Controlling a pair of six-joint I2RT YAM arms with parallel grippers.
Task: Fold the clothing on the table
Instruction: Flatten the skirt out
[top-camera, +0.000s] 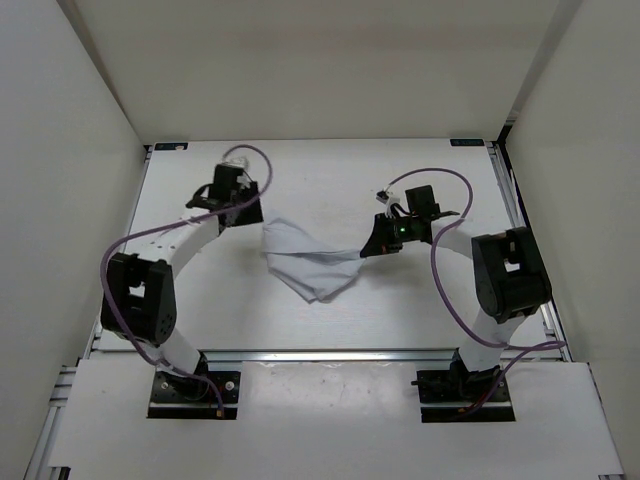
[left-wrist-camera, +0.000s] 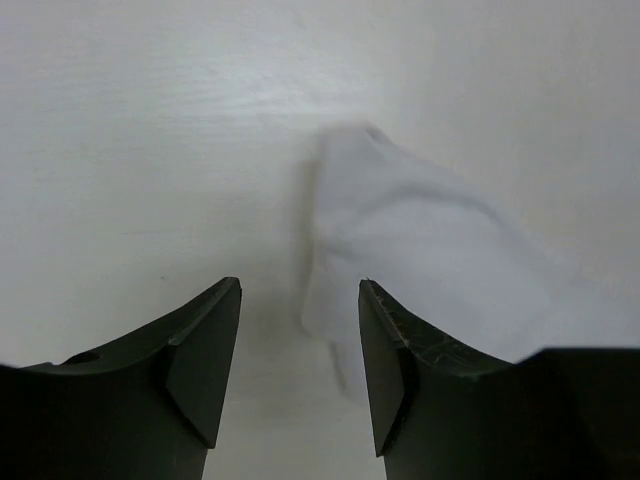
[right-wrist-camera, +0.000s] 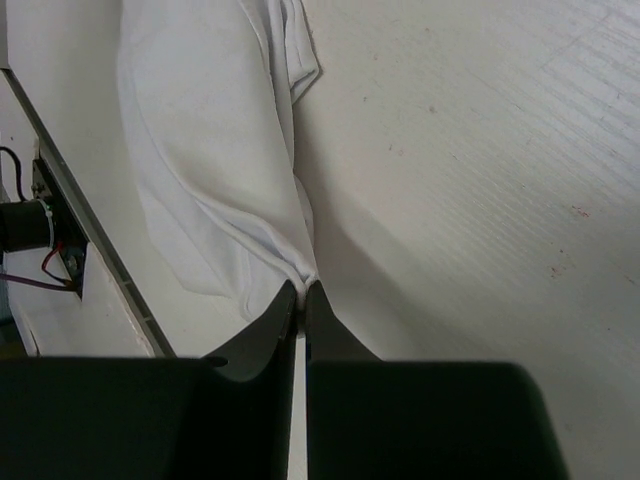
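Pinching an edge of the clothing (top-camera: 308, 262) between fully closed jaws, the right gripper (right-wrist-camera: 302, 287) appears to hold that side of the fabric a little off the table (top-camera: 330, 170), so the cloth stretches in a band from the grip toward the left and sags into a loose point on the near side. In the right wrist view the fabric gathers into a tight fold right at the fingertips and fans out wider beyond them — the look of cloth drawn from one held spot rather than lying flat. The left gripper (left-wrist-camera: 300, 287) stands with its jaws wide apart and nothing between them, poised just left of the garment's far-left corner; its wrist view shows the pale fabric, slightly blurred, on the table just ahead of one finger. The piece sits near the middle of the table, between the two arms. I judge the fold to be under way but unfinished: the right side is held up, probably to be carried across, while the open left pincer is placed where it could take or pin the opposite corner.
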